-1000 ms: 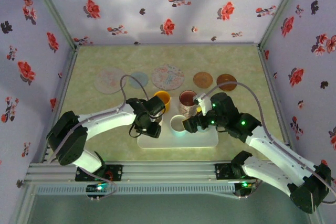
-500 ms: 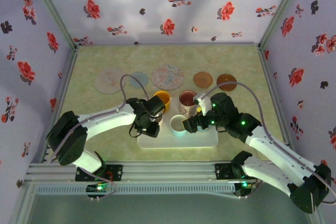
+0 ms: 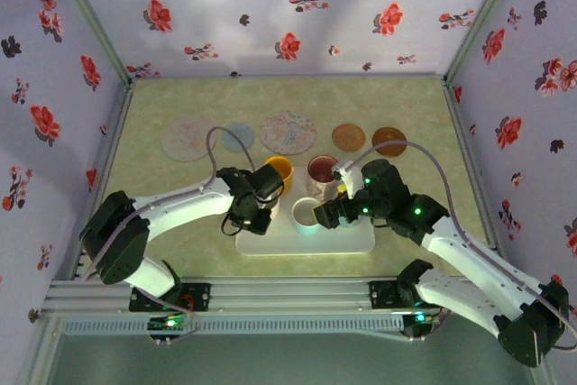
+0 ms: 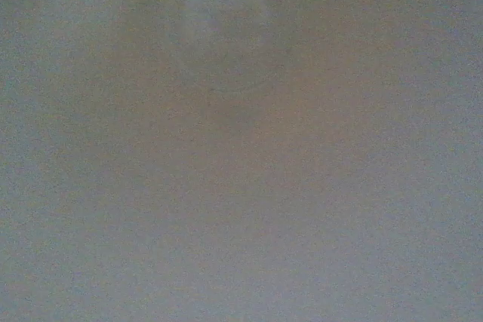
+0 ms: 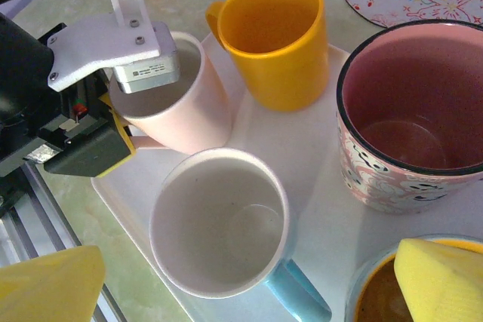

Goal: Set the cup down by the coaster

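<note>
Nearest my side, the white tray [image 3: 356, 242] lies at 6 o'clock on the table [image 3: 424, 114], just ahead of the arm bases. The right gripper [image 5: 245, 284] hangs over the tray's 3 o'clock half with its yellow fingertips [image 5: 49, 284] spread wide apart and nothing between them. Below it stands a white cup [image 5: 219, 220] near the tray's middle, its pale blue handle pointing to 3 o'clock. One fingertip overlaps the rim of another cup [image 5: 373, 292] with an orange-brown inside, at the tray's 3 o'clock end.

The left gripper [image 5: 139, 111] is at the tray's 9 o'clock end, set on the pink cup [image 5: 189, 111]. Both fingers are outside the cup, closing on its handle. The cup stands upright on the tray. On the left wrist camera I get grey haze with a faint round outline, and I cannot tell what it is.

Further out, an orange cup [image 5: 275, 35] sits at the tray's 11 o'clock corner, just beside the pink cup. A patterned mug [image 5: 411, 133] with a pink inside stands at about 1 o'clock.

Well beyond the tray, toward 12 o'clock, runs a row: a large pale coaster [image 3: 188, 138], a small blue coaster [image 3: 238, 137], a large patterned coaster [image 3: 288, 132], a brown coaster [image 3: 348, 137] and a second brown coaster [image 3: 389, 141]. The pink cup is well apart from all of them.
</note>
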